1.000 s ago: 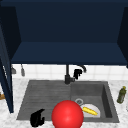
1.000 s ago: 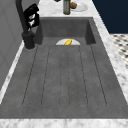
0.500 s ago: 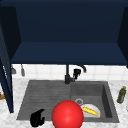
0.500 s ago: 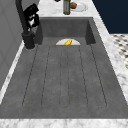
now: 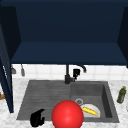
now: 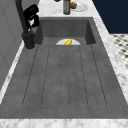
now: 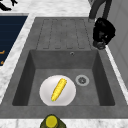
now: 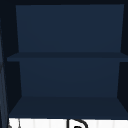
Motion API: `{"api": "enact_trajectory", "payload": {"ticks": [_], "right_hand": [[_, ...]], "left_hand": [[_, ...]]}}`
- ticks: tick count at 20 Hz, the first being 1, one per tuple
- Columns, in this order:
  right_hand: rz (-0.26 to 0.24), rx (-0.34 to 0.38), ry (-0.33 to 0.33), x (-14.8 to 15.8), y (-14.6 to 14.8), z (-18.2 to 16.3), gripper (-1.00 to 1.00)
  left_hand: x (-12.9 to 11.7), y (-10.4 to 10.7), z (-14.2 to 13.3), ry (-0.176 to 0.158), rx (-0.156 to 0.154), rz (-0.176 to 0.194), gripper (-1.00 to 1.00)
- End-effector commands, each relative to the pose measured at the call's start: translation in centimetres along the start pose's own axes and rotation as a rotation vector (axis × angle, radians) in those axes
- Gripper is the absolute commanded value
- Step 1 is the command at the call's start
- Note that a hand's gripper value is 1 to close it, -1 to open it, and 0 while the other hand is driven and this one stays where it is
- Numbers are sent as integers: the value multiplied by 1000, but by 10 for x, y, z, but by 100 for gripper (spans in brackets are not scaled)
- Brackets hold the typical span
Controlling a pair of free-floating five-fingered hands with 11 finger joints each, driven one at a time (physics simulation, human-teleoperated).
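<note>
My right hand (image 5: pixel 76 72) is at the black faucet (image 5: pixel 67 77) behind the sink, its fingers at the lever on the stem's right side; it shows as well in the left side view (image 6: pixel 31 15) and the right side view (image 7: pixel 103 30). My left hand (image 5: pixel 37 117) hangs with relaxed fingers over the front left corner of the draining board (image 5: pixel 42 97), holding nothing. A white plate (image 7: pixel 46 96) with a yellow corn cob (image 7: pixel 59 89) lies in the sink basin (image 7: pixel 100 75). A big red ball (image 5: pixel 67 115) sits in front of the sink's near edge.
An olive bottle (image 5: pixel 121 94) stands on the counter right of the basin. Beyond it is a plate with a brown item (image 6: pixel 73 5). A dark blue wall cabinet (image 8: pixel 67 75) stands open above, its door (image 5: pixel 5 75) swung out at the left.
</note>
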Motion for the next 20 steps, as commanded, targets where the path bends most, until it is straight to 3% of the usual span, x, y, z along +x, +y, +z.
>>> {"api": "enact_trajectory", "payload": {"ticks": [1,20], "right_hand": [[38,28,10,26,-22,12,100],[167,-64,192,59,-11,18,100]], "left_hand": [[0,0,0,0,0,0,0],[0,0,0,0,0,0,0]]}}
